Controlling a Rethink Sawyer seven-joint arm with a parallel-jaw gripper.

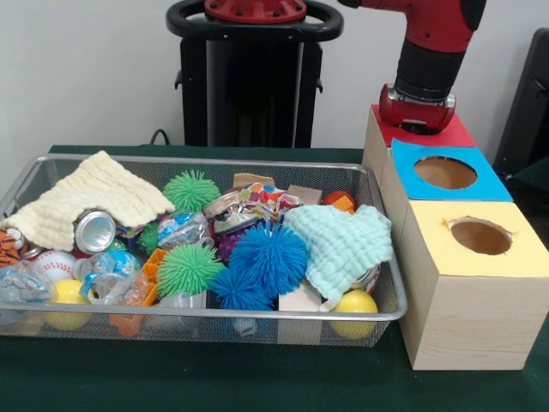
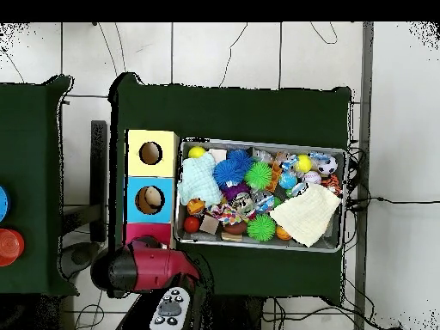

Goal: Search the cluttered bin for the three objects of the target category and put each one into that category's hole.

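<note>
The wire mesh bin (image 1: 214, 161) is full of clutter; it also shows in the overhead view (image 2: 258, 247). An orange plush toy with black tiger stripes (image 1: 9, 245) lies at its left end, partly under a cream cloth. I cannot make out the other two plush toys. My gripper (image 1: 418, 110) is down on the red card top (image 1: 450, 136) of the far box and covers its hole. I cannot tell how the jaws stand or whether they hold anything. In the overhead view my arm (image 2: 142, 266) hides most of the red box (image 2: 142, 230).
The blue-topped box (image 1: 445, 172) and the yellow-topped box (image 1: 480, 236) stand in a row right of the bin. In the bin lie a cream cloth (image 1: 94, 202), a mint cloth (image 1: 343, 245), spiky green (image 1: 189, 268) and blue (image 1: 268, 256) balls, a can (image 1: 94, 230) and yellow balls (image 1: 354, 302).
</note>
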